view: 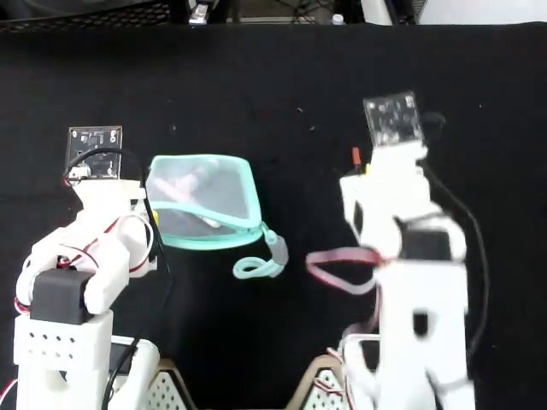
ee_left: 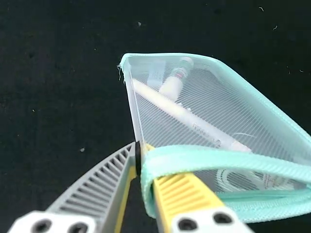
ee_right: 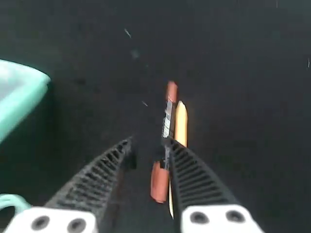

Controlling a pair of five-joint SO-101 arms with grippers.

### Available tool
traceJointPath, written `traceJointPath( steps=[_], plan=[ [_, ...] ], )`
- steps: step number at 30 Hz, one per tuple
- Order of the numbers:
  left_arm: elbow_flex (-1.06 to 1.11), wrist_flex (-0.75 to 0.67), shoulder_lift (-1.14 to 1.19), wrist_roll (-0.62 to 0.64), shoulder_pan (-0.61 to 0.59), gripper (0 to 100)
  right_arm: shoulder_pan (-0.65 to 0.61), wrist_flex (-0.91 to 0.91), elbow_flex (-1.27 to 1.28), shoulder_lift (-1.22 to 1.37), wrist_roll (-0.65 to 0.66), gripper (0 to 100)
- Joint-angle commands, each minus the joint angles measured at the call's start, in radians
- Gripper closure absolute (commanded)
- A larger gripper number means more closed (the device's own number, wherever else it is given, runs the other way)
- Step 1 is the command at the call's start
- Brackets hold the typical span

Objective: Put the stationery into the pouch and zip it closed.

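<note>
Clamps pouch [ee_left: 209, 116] rim with left gripper [ee_left: 140, 150] to steady it, holds right gripper [ee_right: 148, 145] jaws apart over orange pen [ee_right: 169, 109] right of pouch for pickup.

A pen [ee_left: 184, 114] lies inside the pouch [view: 205, 201], markers [ee_right: 167, 124] rightward.

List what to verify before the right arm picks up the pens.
1. Left gripper clamped on the pouch rim: ok.
2. Pouch mouth open: ok, the rim looks parted.
3. Right gripper open: only slightly.
4. Orange pen and yellow pencil centred in the right gripper: not ok, they lie off to one side.
5. White pen inside the pouch: ok.
</note>
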Motion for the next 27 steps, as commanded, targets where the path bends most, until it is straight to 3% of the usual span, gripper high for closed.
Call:
traceJointPath(
  steps=[1,6,13,27],
  plan=[
    [-0.010,-0.011,-0.012,0.002,-0.005,97,0.031,-0.066,-0.148,0.309,0.011,86.3],
    [-0.007,-0.011,-0.012,0.000,-0.005,97,0.029,-0.021,-0.481,0.719,0.064,85.4],
    [-0.007,-0.011,-0.012,0.000,-0.005,97,0.032,0.201,-0.992,1.201,0.066,85.3],
    [-0.007,-0.011,-0.012,0.000,-0.005,97,0.049,0.459,-1.733,1.733,0.066,85.3]
  ],
)
